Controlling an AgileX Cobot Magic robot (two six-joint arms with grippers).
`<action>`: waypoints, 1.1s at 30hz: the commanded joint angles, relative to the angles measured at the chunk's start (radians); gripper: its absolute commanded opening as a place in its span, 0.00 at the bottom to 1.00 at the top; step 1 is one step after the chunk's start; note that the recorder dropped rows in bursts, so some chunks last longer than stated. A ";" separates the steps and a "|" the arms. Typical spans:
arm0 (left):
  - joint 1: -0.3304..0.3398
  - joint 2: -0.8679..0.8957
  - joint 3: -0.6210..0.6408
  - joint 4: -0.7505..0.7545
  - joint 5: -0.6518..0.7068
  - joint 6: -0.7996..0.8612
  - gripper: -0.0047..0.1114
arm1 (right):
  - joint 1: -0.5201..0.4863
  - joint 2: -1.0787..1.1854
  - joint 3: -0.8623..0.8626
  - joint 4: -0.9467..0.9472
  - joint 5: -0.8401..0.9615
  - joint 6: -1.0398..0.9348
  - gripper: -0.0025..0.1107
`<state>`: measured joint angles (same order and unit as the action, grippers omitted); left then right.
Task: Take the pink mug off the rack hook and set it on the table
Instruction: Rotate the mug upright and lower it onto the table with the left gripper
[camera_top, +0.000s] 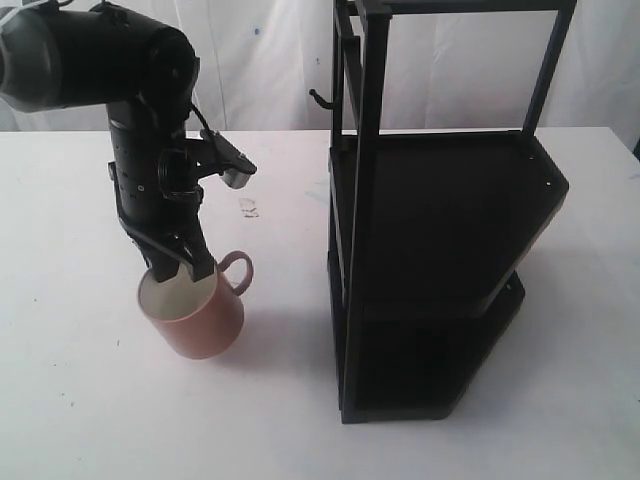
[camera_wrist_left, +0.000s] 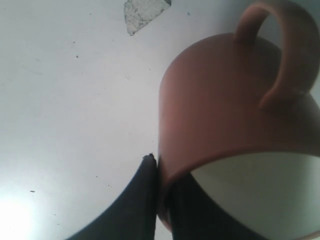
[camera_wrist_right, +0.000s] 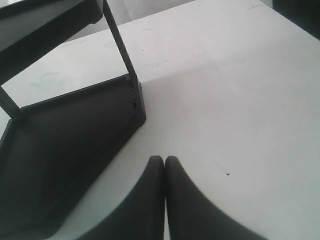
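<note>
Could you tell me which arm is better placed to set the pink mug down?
Left. The left fingers pinch the rim of the mug over the table; the right fingers are shut, empty, beside the rack.

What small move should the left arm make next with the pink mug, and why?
Probably ease it down flat: the left end effector pinches the rim of the salmon-pink ceramic mug, which looks tilted close to the white tabletop, already off the black rack hook.
</note>
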<state>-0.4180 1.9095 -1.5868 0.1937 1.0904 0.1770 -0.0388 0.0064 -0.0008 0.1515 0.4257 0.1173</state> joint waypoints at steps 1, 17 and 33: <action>-0.001 -0.002 0.005 -0.010 0.001 0.006 0.04 | -0.002 -0.006 0.001 -0.010 -0.005 0.001 0.02; -0.001 0.021 0.005 -0.010 0.002 0.026 0.04 | -0.002 -0.006 0.001 -0.010 -0.005 0.001 0.02; -0.001 0.039 0.005 -0.014 0.002 -0.022 0.09 | -0.002 -0.006 0.001 -0.010 -0.005 0.001 0.02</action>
<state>-0.4180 1.9427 -1.5868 0.1937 1.0775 0.1696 -0.0388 0.0064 -0.0008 0.1515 0.4257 0.1173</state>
